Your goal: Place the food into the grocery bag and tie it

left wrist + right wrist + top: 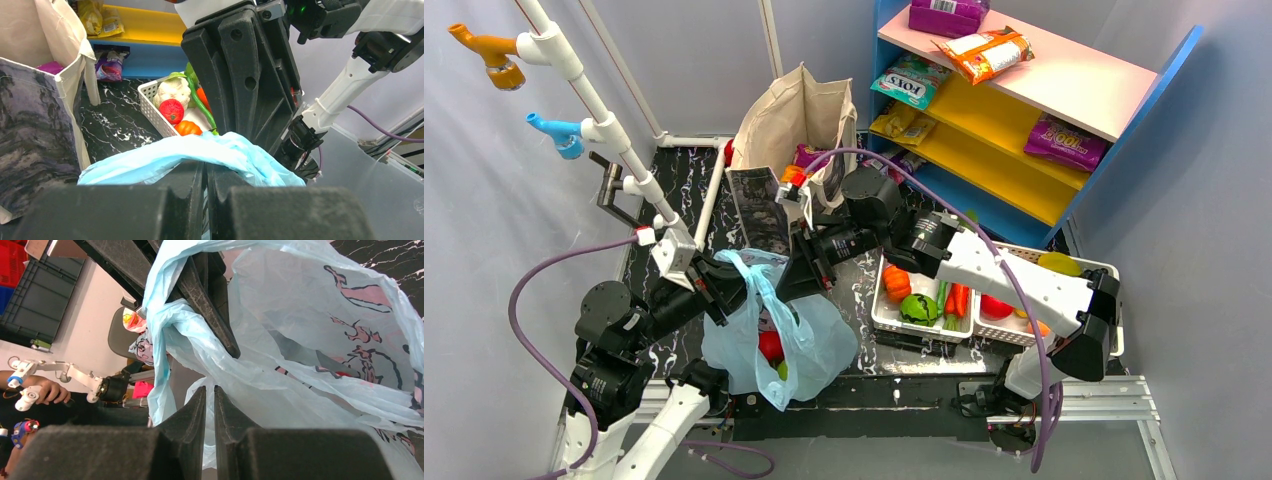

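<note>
The grocery bag point(816, 338) hangs low over the near edge of the counter point(679, 185), between the two arms, mouth up. A red fruit point(771, 345) and something green beside it show through the thin blue film. The left end effector point(206, 169) is closed on one handle of the bag, the film bunched over its tips. The right end effector point(210, 392) has its jaws drawn almost together in front of the film, holding nothing, with only a slit between them. Going by that, the job looks to be at the tying stage, though a white basket point(879, 315) just right of the bag holds more vegetables.

Several things could go wrong from here:
- The film is slick and thin. A pull across the fingers could slide it out of the left grip, or stretch and tear it.
- One handle is wrapped round the left fingers, so it may snag instead of feeding into a knot.
- The two end effectors are very near each other. Crossing them could knock them together.
- If one side drops, the mouth tips and the fruit could roll out.

The counter is black with white veining. A canvas tote point(789, 120) stands behind the bag. Beyond it, to the right, a blue, yellow and pink shelf point(1074, 85) carries snack packets. A white pipe rack point(594, 100) leans on the left against plain grey walls.
</note>
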### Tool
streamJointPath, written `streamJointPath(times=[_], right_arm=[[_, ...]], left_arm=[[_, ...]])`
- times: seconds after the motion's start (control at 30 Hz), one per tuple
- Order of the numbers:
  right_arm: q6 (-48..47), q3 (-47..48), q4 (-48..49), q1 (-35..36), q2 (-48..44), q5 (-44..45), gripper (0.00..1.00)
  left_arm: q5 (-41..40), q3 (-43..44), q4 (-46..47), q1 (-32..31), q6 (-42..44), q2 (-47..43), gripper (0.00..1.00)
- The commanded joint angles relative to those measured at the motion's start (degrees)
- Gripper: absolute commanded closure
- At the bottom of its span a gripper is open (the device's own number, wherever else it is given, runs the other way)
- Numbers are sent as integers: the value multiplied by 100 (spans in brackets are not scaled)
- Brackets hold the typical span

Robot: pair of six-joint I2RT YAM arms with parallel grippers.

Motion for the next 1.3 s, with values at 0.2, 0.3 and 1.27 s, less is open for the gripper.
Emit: streamJointPath(times=[0.2,0.3,1.27], right_arm=[[56,552,745,158,348,30,75],[58,537,872,183,364,79,66],[160,524,1427,529,593,1386,52]], left_arm=[[-438,177,-89,-21,2,-26,100],[-611,173,-87,-21,-7,-22,100],[-1236,294,-27,-21,149,288,100]])
